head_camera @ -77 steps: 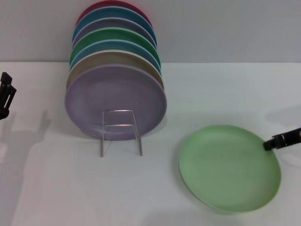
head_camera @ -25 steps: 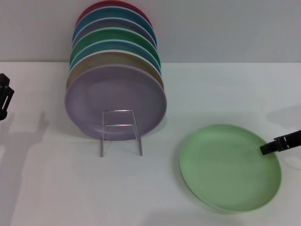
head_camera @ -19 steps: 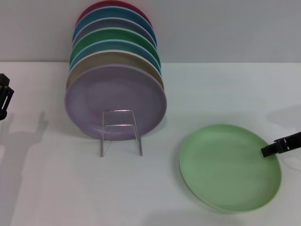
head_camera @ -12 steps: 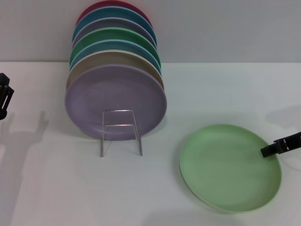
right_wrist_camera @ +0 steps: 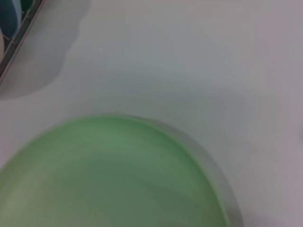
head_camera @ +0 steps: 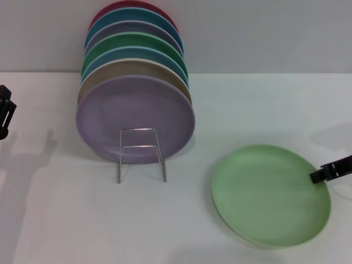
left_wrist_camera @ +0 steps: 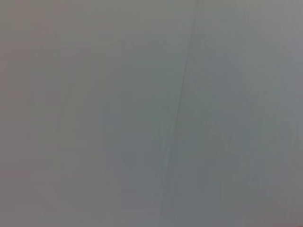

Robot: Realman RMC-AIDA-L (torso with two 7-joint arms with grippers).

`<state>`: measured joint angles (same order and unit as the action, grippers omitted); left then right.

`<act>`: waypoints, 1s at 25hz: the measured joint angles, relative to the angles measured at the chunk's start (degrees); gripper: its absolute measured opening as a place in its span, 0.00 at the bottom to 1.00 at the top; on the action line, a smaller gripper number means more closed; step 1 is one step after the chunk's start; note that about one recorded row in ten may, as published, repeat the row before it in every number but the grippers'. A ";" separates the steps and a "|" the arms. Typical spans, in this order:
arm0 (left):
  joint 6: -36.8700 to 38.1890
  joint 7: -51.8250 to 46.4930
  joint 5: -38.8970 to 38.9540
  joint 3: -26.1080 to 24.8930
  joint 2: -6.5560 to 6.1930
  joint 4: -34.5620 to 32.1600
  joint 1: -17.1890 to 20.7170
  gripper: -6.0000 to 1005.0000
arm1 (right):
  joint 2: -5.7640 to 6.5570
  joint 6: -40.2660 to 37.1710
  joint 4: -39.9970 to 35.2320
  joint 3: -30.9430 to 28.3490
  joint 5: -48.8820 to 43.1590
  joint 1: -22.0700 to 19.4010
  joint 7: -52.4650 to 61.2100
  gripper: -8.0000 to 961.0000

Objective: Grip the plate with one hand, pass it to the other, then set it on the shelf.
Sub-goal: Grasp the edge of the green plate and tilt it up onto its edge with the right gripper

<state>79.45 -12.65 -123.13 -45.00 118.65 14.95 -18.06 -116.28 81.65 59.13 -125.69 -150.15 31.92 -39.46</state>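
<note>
The light-green plate (head_camera: 271, 194) lies flat on the table (head_camera: 231, 104), right of the shelf (head_camera: 141, 154), and the right gripper (head_camera: 322, 175) sits at its right rim; whether its fingers are closed on the rim cannot be told. A good grip probably needs one finger under the shallow rim and one on top before lifting. The left gripper (head_camera: 5, 113) waits far left, fingers unreadable.

Row of upright coloured plates (head_camera: 135, 93), lilac plate (head_camera: 135, 118) foremost, on a white table (head_camera: 66, 220) before a grey wall (head_camera: 264, 33).
</note>
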 joint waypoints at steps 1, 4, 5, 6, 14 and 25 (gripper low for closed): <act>0.00 0.00 0.00 0.00 0.00 0.01 0.00 0.86 | 0.00 -0.04 -0.01 0.00 -0.17 0.00 0.00 0.09; 0.00 0.00 0.00 0.00 0.00 0.06 0.02 0.86 | 0.01 -0.15 -0.10 0.00 -0.28 0.00 -0.05 0.08; 0.00 0.00 0.00 0.00 0.00 0.08 0.05 0.86 | 0.01 -0.19 -0.16 0.00 -0.29 0.03 -0.24 0.08; 0.00 0.00 0.00 0.00 0.00 0.08 0.08 0.86 | 0.01 -0.22 -0.25 0.00 -0.29 0.10 -0.53 0.07; 0.00 0.00 0.00 0.00 0.00 0.09 0.13 0.86 | -0.01 -0.09 -0.42 1.19 -0.32 0.62 -1.40 0.05; 0.04 0.00 0.00 0.00 0.00 0.33 0.31 0.86 | -0.38 -0.48 9.03 -2.64 1.91 -1.43 -2.19 0.03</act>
<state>79.49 -12.65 -123.13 -45.00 118.65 15.28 -17.75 -116.66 81.17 68.15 -128.33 -148.25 30.49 -41.65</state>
